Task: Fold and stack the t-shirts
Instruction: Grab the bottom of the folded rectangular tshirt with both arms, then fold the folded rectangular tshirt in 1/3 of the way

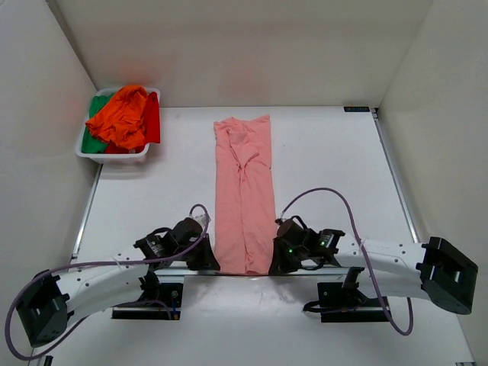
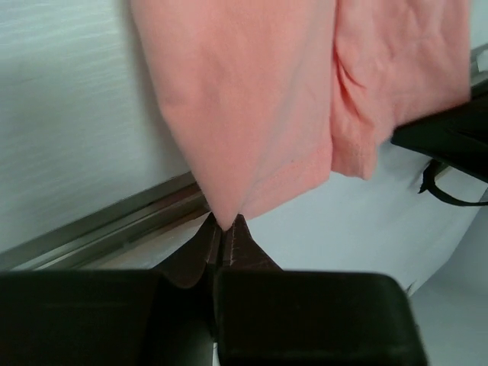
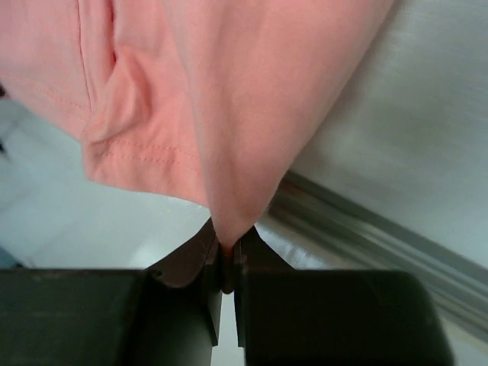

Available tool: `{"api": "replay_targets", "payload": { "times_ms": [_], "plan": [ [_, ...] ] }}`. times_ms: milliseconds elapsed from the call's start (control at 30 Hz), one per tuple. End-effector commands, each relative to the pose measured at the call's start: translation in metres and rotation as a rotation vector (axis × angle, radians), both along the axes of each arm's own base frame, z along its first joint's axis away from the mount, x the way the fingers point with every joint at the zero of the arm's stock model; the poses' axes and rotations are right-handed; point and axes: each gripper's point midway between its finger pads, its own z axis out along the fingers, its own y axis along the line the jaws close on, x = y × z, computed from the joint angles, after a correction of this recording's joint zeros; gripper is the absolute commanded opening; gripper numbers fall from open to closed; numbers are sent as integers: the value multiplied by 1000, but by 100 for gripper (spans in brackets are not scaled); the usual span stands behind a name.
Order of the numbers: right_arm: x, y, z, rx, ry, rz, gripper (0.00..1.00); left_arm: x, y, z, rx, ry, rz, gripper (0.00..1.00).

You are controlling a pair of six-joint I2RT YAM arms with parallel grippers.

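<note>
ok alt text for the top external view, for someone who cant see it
Seen from above, a salmon-pink t-shirt lies folded into a long strip on a white table, the left gripper and right gripper pinching its near corners. A white tray at far left holds a crumpled orange shirt, red shirt and green shirt.

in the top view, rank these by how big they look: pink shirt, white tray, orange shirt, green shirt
1. pink shirt
2. white tray
3. orange shirt
4. green shirt, mostly buried, so only its visible part is ranked
</note>
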Motion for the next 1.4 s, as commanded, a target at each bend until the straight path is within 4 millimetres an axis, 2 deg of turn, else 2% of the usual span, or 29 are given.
{"api": "replay_targets", "payload": {
  "times_ms": [0,33,67,133,167,200,267,333,367,433,467,500,567,633,667,733,800,833,900,1000,1067,1100,1133,1167,1200,1267,1300,1333,1367],
  "plan": [
    [13,8,32,40,-9,53,0,11,1,25,-29,-4,15,0],
    [26,8,42,44,-30,50,0,16,6,28,-16,3,34,0],
    [29,9,45,50,-15,65,0,30,5,38,-23,-28,37,0],
    [57,9,65,91,-47,77,0,45,7,50,-39,-23,36,0],
    [62,13,72,120,-37,96,0,59,8,58,-36,-46,36,0],
    [74,9,73,118,-34,94,0,71,8,66,-41,-57,31,0],
    [99,6,88,134,-77,102,0,88,10,71,-21,-61,25,0],
    [120,-1,85,119,-65,84,0,114,7,87,-16,-109,10,0],
    [129,2,95,138,-85,93,0,121,6,81,-1,-84,7,0],
    [149,0,91,123,-79,84,0,142,0,89,-18,-96,-3,0],
    [161,3,97,132,-110,104,0,151,1,83,-11,-80,4,0],
    [169,-1,92,112,-98,90,0,164,-1,85,-19,-84,20,0],
    [191,0,100,118,-123,88,0,182,-2,88,-20,-97,33,0],
    [206,-2,93,112,-100,77,0,204,0,91,5,-121,36,0],
    [218,-1,99,126,-119,73,0,210,2,89,12,-117,45,0],
    [231,-2,92,113,-113,79,0,229,3,86,5,-104,57,0],
    [247,-2,95,122,-123,79,0,243,-1,83,3,-101,51,0],
    [254,-2,88,110,-106,74,0,252,-1,81,6,-103,51,0],
    [269,0,93,122,-131,87,0,261,-4,76,7,-90,54,0],
    [288,0,76,100,-106,87,2,275,-5,65,-1,-70,74,0],
    [303,5,81,120,-137,96,4,287,-1,60,-11,-74,98,1],
    [310,4,73,127,-128,87,5,289,-2,57,-12,-69,110,2],
    [322,6,81,141,-159,76,9,296,0,58,-27,-82,121,6],
    [327,7,76,136,-162,71,17,303,3,58,-32,-85,148,18],
    [341,6,78,154,-187,52,21,311,2,60,-55,-85,174,26],
    [363,8,90,190,-239,-4,41,340,6,77,-123,-157,239,47],
    [377,5,101,216,-297,-29,45,346,6,82,-157,-152,288,51],
    [389,5,107,250,-342,-70,51,363,11,92,-197,-213,325,56],
    [392,4,120,276,-375,-93,56,377,14,107,-263,-267,381,58]
  ]
}}
